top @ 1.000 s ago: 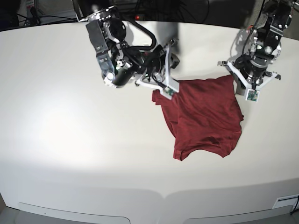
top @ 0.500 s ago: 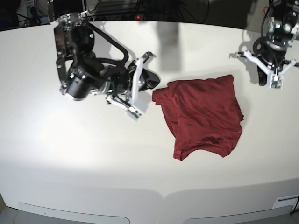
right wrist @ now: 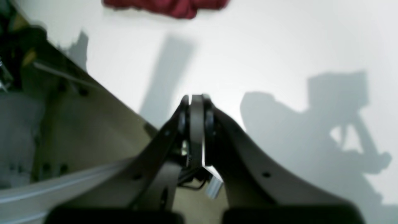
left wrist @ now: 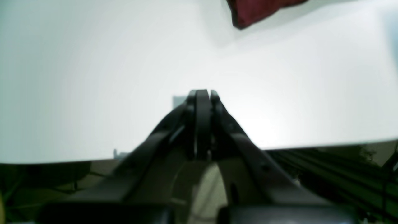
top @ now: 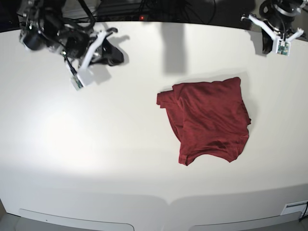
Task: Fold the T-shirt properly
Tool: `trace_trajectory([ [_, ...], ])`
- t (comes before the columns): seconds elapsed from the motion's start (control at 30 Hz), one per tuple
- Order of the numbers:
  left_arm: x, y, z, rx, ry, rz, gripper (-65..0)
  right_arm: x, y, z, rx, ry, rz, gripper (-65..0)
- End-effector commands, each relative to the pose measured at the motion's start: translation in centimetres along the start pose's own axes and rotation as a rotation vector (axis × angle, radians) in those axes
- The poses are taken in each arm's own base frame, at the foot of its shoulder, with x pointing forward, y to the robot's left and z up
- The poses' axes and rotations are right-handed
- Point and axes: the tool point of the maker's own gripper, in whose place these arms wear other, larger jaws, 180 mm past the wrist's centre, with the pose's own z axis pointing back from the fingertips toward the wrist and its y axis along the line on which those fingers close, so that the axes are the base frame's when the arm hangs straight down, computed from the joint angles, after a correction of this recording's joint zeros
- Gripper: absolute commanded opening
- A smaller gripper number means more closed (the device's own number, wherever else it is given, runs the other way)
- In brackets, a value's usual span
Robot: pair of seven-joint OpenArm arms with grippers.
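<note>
The dark red T-shirt point(top: 207, 120) lies folded in a rough rectangle on the white table point(top: 96, 144), right of centre, with nothing touching it. One corner shows at the top of the left wrist view point(left wrist: 252, 11) and one edge at the top of the right wrist view point(right wrist: 168, 6). My left gripper point(top: 267, 43) is at the far right corner, well away from the shirt. Its jaws are pressed together and empty in the left wrist view point(left wrist: 202, 93). My right gripper point(top: 109, 52) is at the far left, also shut and empty in the right wrist view point(right wrist: 196, 98).
The table's far edge runs just behind both grippers, with dark equipment and cables point(top: 144, 7) beyond it. The near table edge point(top: 168, 199) curves along the bottom. The right arm's shadow point(right wrist: 335, 124) falls on the table.
Both arms have pulled back from the shirt, the right one far to the back left, the left one to the back right corner. The shirt has not moved.
</note>
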Motion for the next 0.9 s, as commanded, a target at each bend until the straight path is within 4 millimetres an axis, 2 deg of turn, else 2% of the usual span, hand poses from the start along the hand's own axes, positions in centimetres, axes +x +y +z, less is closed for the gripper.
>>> trace_trajectory([
  [0.0, 0.2, -0.2, 0.6, -0.013, -0.013, -0.017, -65.0, 0.1, 0.3, 0.9, -0.002, -0.031, -0.007, -65.0],
  [0.27, -5.6, -2.4, 4.0, -0.111, 0.166, -0.03, -65.0, -10.3, 0.0, 6.4, -0.16, 0.125, -0.226, -65.0],
  [0.43, -9.3, -3.0, 5.5, -0.149, 0.278, -0.028, -65.0, -15.9, 1.0, 8.9, -0.258, 0.259, -0.271, -65.0],
  [0.57, -13.1, -4.5, 6.0, -0.168, 0.36, 0.054, -65.0, -19.6, 0.4, 9.5, -0.304, 0.362, -0.313, -65.0],
  [0.67, -16.9, -6.3, 6.0, -0.205, 0.431, 0.121, -65.0, -22.3, -0.1, 9.1, -0.302, 0.387, -0.399, -65.0],
  [0.87, -25.8, -10.2, 4.7, -0.231, 0.61, 0.293, -65.0, -31.1, -3.2, 8.4, -0.354, 0.57, -0.551, -65.0],
])
